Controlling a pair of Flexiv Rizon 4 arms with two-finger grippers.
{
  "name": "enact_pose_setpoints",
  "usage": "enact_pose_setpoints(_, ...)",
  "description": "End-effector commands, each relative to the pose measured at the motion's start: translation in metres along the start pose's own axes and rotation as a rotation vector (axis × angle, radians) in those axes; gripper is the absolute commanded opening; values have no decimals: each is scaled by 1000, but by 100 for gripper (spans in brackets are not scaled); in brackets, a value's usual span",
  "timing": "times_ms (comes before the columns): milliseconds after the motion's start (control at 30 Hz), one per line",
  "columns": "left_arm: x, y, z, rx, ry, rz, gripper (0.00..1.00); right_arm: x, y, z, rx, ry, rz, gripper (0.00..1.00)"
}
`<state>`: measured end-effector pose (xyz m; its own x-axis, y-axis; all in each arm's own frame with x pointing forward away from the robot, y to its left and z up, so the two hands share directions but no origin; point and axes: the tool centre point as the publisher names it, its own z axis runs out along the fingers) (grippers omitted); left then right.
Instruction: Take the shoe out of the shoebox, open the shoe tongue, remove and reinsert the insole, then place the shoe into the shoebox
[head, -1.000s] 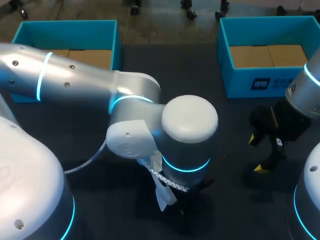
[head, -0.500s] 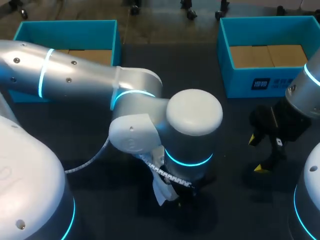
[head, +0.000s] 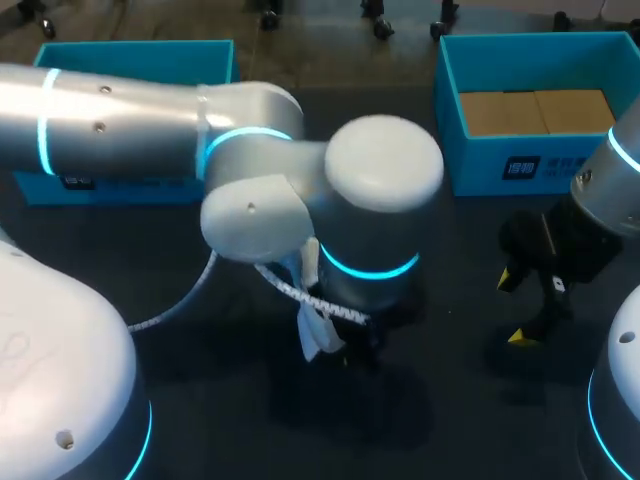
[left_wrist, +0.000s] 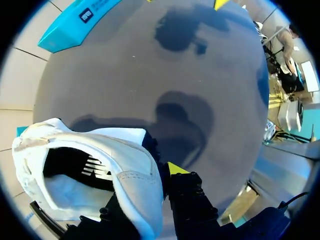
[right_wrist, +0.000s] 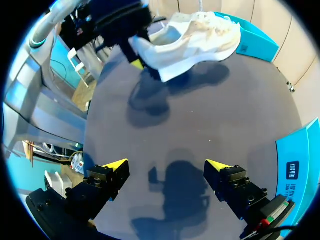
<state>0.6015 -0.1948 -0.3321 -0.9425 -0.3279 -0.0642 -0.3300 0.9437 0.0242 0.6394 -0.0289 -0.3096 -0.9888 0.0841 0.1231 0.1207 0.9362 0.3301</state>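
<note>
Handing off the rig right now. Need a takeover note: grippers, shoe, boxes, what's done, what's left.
Left gripper: shut on the white shoe at its collar, holding it in the air over mid-table.
Right gripper: open, empty, above the table on its own side.
Left shoebox and right shoebox sit at the far corners; no shoe shows in either.
Done: shoe out of its box.
Left: shoe back in box. Can't tell if the insole has been handled.

readable text: none | dark label (head: 522, 168) with illegible print | right shoebox (head: 480, 165) front wall
</note>
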Motion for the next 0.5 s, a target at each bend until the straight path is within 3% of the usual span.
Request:
enact_pose_setpoints(33, -32, 20, -34, 32, 22, 12, 0, 1, 0, 0, 3, -1, 1, 100)
enact_pose_setpoints(200, -59, 27, -58, -3, 21, 132, 0, 1, 0, 0, 3, -1, 1, 100)
enact_pose_setpoints(233, -74, 32, -76, 12, 56, 175, 0, 1, 0, 0, 3, -1, 1, 100)
enact_pose_setpoints(333, -96, 41, -101, 19, 64, 178, 0, 1, 0, 0, 3, -1, 1, 100)
enact_pose_setpoints(500, -96, 41, -101, 19, 64, 178, 0, 1, 0, 0, 3, -1, 1, 100)
